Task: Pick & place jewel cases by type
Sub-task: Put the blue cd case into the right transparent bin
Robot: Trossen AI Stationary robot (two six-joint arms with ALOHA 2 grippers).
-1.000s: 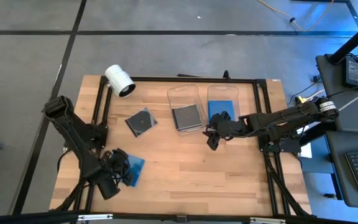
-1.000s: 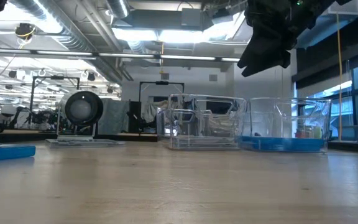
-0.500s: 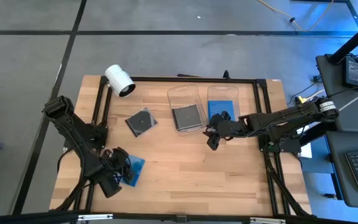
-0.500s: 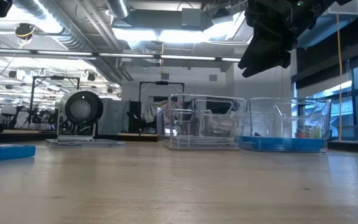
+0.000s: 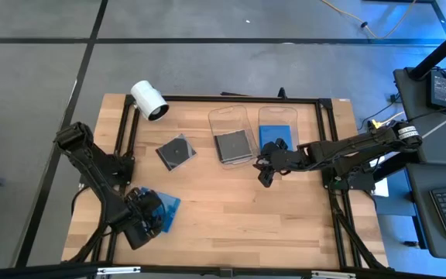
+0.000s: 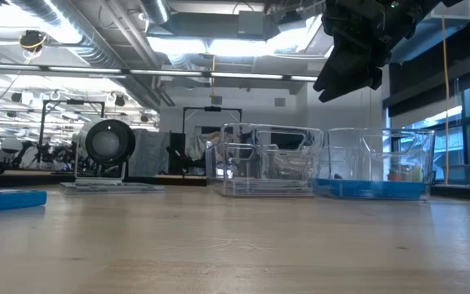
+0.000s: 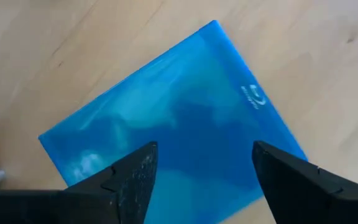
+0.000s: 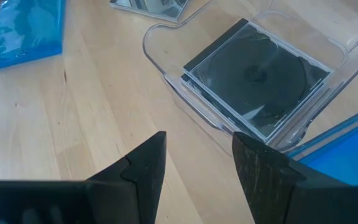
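A bright blue jewel case (image 5: 167, 210) lies flat on the wooden table near its front left. My left gripper (image 7: 201, 155) stands open right over it, one finger toward each side; I cannot tell whether the fingertips touch it. A dark jewel case (image 5: 176, 151) with a disc lies flat on the table farther back. Another dark case (image 8: 253, 74) lies inside a clear tub (image 5: 233, 139), and a blue case (image 5: 277, 136) lies in the tub beside it. My right gripper (image 8: 197, 155) hangs open and empty, high above the table (image 6: 353, 49), just in front of the tubs.
A white cylinder (image 5: 149, 101) lies at the table's far left corner. The two clear tubs (image 6: 268, 159) (image 6: 378, 163) stand side by side at the far middle. A black frame (image 5: 325, 99) runs round the table top. Bare wood (image 5: 238, 217) lies between the arms at the front.
My left gripper has opened over the blue jewel case, which stays flat on the table where it was.
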